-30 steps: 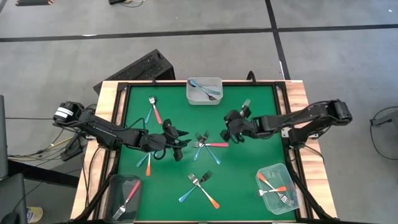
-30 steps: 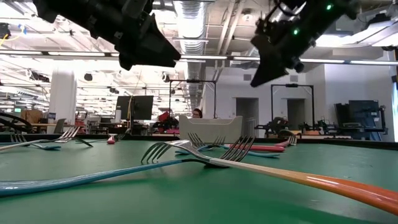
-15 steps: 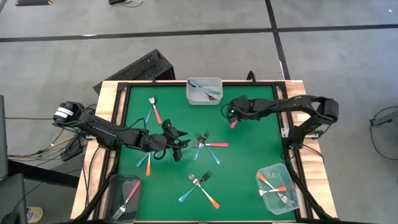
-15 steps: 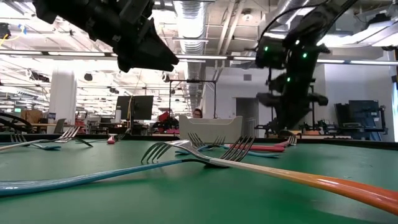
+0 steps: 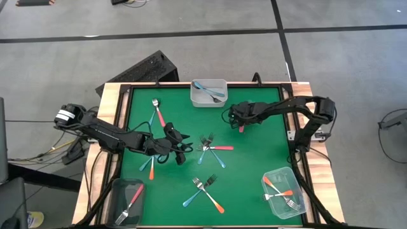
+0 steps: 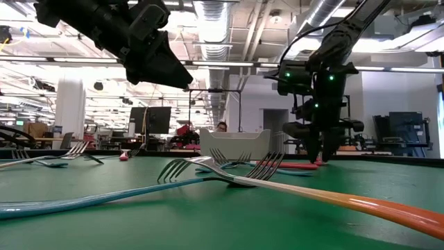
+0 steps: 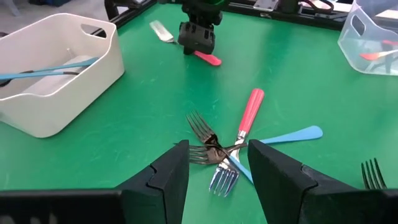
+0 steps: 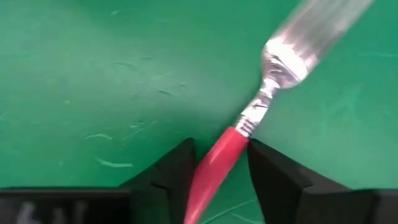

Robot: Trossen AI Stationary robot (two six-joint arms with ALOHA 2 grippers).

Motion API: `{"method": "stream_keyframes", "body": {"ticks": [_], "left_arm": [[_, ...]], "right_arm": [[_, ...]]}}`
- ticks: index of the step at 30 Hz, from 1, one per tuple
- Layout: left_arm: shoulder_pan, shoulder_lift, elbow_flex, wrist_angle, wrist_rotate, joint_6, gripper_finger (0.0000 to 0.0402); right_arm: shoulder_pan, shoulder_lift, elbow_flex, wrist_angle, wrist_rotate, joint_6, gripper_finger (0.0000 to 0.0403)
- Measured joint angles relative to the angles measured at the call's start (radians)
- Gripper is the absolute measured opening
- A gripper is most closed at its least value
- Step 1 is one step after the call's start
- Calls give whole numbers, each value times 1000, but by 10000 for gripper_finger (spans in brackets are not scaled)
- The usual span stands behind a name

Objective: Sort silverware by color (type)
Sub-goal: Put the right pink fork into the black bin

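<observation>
At the near left corner of the green surface [image 5: 254, 172] stands a clear container [image 5: 127, 198] with one pink-red fork [image 5: 132, 198] in it. Just beyond it an orange fork and a blue one [image 5: 149, 166] lie side by side, and farther back a pink-red and blue pair [image 5: 156, 113] lie crossed. The left arm reaches in from the left; its jaws [image 5: 180, 147] stand wide with nothing between them, hovering just left of a small heap of forks [image 7: 227, 149] at the middle, a pink-red handle [image 7: 249, 111] and a blue one among them. Nearer the front edge, blue and orange forks [image 5: 205, 191] lie crossed. At the far edge a white bin [image 5: 209, 93] holds blue forks. Right of centre, the right arm's jaws [image 5: 240, 118] point down at a pink-red fork [image 8: 249, 127] lying on the surface; its handle sits between the parted fingers [image 8: 174, 174], though whether they press on it cannot be told. At the near right corner, a clear tub [image 5: 282, 191] holds orange forks.
</observation>
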Motion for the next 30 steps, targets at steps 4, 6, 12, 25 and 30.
{"method": "stream_keyframes", "body": {"ticks": [4, 6, 12, 25, 30], "left_arm": [[0, 0, 0, 0, -4, 0, 151], [0, 0, 0, 0, -4, -4, 151], [0, 0, 0, 0, -12, -19, 151], [73, 0, 0, 129, 69, 36, 151], [94, 0, 0, 252, 67, 54, 151]], "right_arm": [[2, -32, -4, 14, -32, -55, 98], [9, -38, -3, 28, -41, -88, 64], [50, -41, -3, 41, -62, -180, 46], [340, -283, -6, 267, -5, -324, 47], [468, -282, -5, 480, 156, -516, 49]]}}
